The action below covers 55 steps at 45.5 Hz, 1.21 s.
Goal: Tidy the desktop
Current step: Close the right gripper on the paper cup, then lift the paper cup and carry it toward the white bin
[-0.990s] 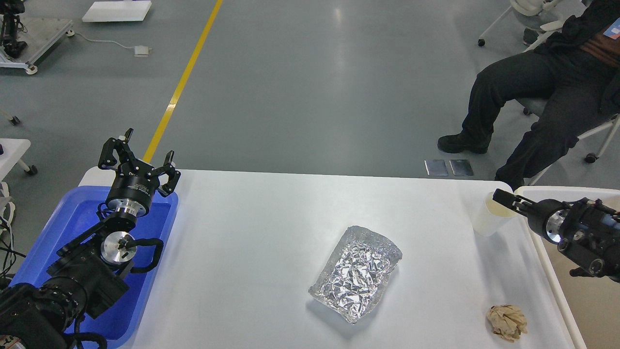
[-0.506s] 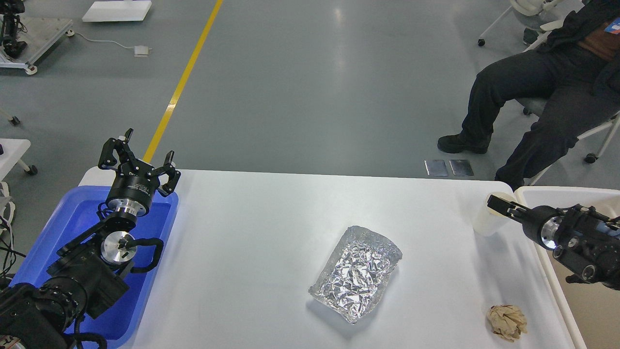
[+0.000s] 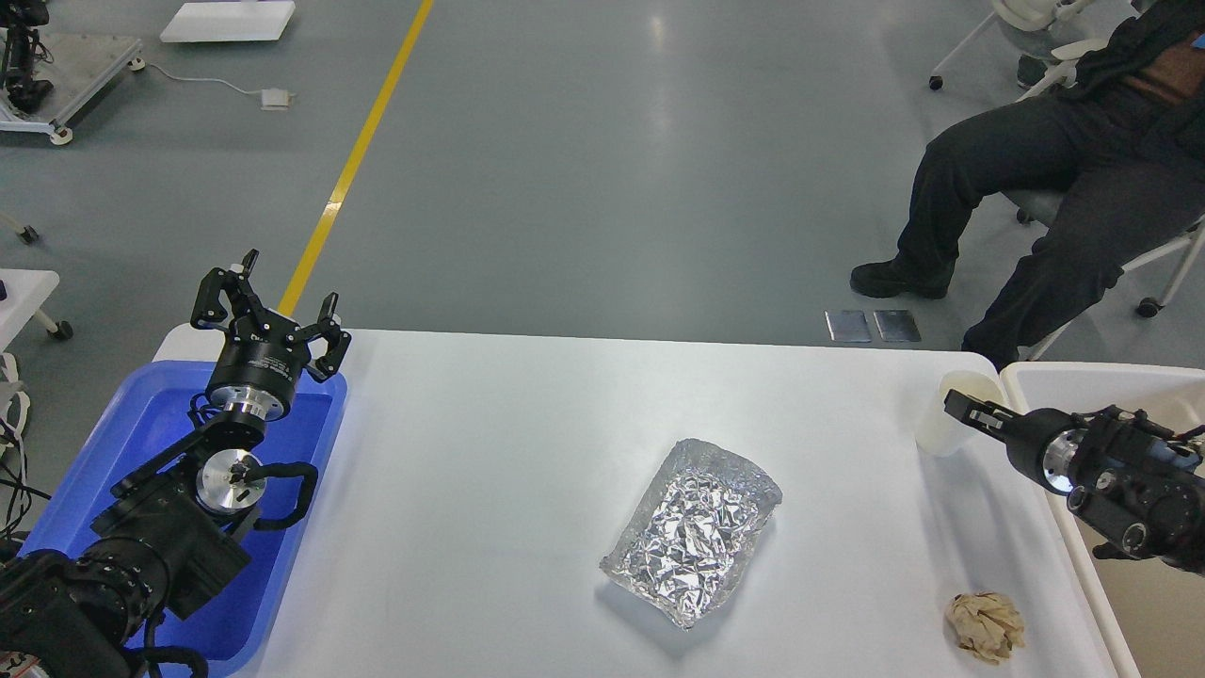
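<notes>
The right gripper [image 3: 962,409] comes in from the right edge and is seen nearly end-on and dark, so its two fingers merge into one black tip; whether they are spread or closed cannot be told. That tip lies across the near side of a pale cup [image 3: 949,414], whose rim it partly hides, and whether it touches or grips the cup cannot be made out. The arm behind it is cut off by the right edge of the view. Just right of this gripper is the white-rimmed bin [image 3: 1054,379], only partly in view. Toward the viewer from the gripper, near the front right corner, lies a crumpled brown paper ball [image 3: 985,626], well apart from it. To its left and nearer the viewer sits a crinkled foil tray [image 3: 694,529], alone near the middle. All of these rest on the desktop [image 3: 490,452], the wide white surface beneath both arms, its near edge cut off by the bottom of the view. Far across at the left, the left gripper [image 3: 266,311] points up and away with its fingers spread wide, holding nothing and touching nothing. Below and around it is the blue tray [image 3: 141,424], much of it hidden by the left arm. Beyond the desktop a seated person [image 3: 1036,179] is partly cropped at the upper right.
</notes>
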Each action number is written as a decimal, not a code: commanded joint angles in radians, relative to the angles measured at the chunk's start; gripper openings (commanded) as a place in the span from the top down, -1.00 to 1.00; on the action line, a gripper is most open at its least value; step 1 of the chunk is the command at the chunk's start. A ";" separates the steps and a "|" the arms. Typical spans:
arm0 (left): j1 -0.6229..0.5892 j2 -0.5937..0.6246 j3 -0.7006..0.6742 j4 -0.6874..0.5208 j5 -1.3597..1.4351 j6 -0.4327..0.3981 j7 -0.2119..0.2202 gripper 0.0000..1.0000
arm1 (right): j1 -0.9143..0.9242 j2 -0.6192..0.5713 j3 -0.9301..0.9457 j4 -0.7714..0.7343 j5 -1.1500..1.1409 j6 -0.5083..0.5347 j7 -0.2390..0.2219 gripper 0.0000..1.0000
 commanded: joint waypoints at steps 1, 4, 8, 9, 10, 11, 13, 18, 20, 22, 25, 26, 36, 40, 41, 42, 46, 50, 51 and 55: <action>0.000 0.000 0.000 0.000 0.000 0.000 0.000 -1.00 | -0.018 0.028 -0.001 -0.047 -0.001 0.005 0.002 0.35; 0.000 0.000 0.000 0.000 0.000 0.000 0.000 -1.00 | -0.020 0.028 -0.001 -0.047 -0.001 0.006 0.002 0.63; 0.000 0.000 0.000 -0.001 0.000 0.000 0.000 -1.00 | -0.021 0.028 -0.003 -0.048 -0.002 0.012 0.002 1.00; 0.000 0.000 0.000 0.000 0.000 0.000 0.000 -1.00 | -0.021 0.028 -0.004 -0.050 -0.002 0.017 0.002 1.00; 0.000 0.000 0.000 0.000 0.000 0.000 0.000 -1.00 | -0.021 0.028 -0.009 -0.050 -0.002 0.021 0.002 1.00; 0.000 0.000 0.000 0.000 0.000 0.002 0.000 -1.00 | -0.020 0.026 -0.016 -0.050 -0.001 0.026 0.002 1.00; 0.000 0.000 0.000 0.000 0.000 0.000 0.000 -1.00 | -0.020 0.025 -0.027 -0.050 0.001 0.031 0.002 1.00; 0.000 0.000 0.001 0.000 0.000 0.000 0.000 -1.00 | -0.017 0.025 -0.015 -0.048 0.007 0.032 0.004 1.00; 0.000 0.000 0.000 0.000 0.000 0.002 0.000 -1.00 | -0.014 0.022 -0.009 -0.047 0.010 0.034 0.004 1.00; 0.000 0.000 0.000 0.000 0.000 0.000 0.000 -1.00 | -0.008 0.019 -0.006 -0.045 0.022 0.043 0.007 1.00; 0.000 0.000 0.000 0.000 0.000 0.000 0.000 -1.00 | 0.003 0.016 -0.003 -0.039 0.061 0.075 0.021 1.00; 0.000 0.000 0.001 -0.001 0.000 0.000 0.000 -1.00 | 0.008 0.014 -0.004 -0.039 0.076 0.087 0.027 1.00; 0.000 0.000 0.000 0.000 0.000 0.000 0.000 -1.00 | 0.063 -0.058 0.002 -0.036 0.144 0.213 0.079 1.00; 0.000 0.000 0.000 0.000 0.000 0.000 0.000 -1.00 | 0.086 -0.084 0.019 -0.035 0.144 0.255 0.094 1.00; 0.000 0.000 0.000 -0.001 0.000 0.000 0.000 -1.00 | 0.092 -0.092 0.026 -0.033 0.144 0.268 0.097 1.00; 0.000 0.000 0.000 0.000 0.000 0.000 0.000 -1.00 | 0.101 -0.102 0.032 -0.033 0.144 0.282 0.100 1.00; 0.000 0.000 0.000 0.000 0.000 0.000 0.000 -1.00 | 0.143 -0.145 0.039 -0.033 0.145 0.347 0.107 1.00; 0.000 0.000 0.000 0.000 0.000 0.000 0.000 -1.00 | 0.187 -0.187 0.039 -0.032 0.145 0.405 0.116 1.00; 0.000 0.000 0.001 -0.001 0.000 0.000 0.000 -1.00 | 0.196 -0.196 0.040 -0.032 0.145 0.417 0.117 1.00; 0.000 0.000 0.000 0.000 0.000 0.000 0.000 -1.00 | 0.239 -0.233 0.039 -0.032 0.144 0.462 0.120 1.00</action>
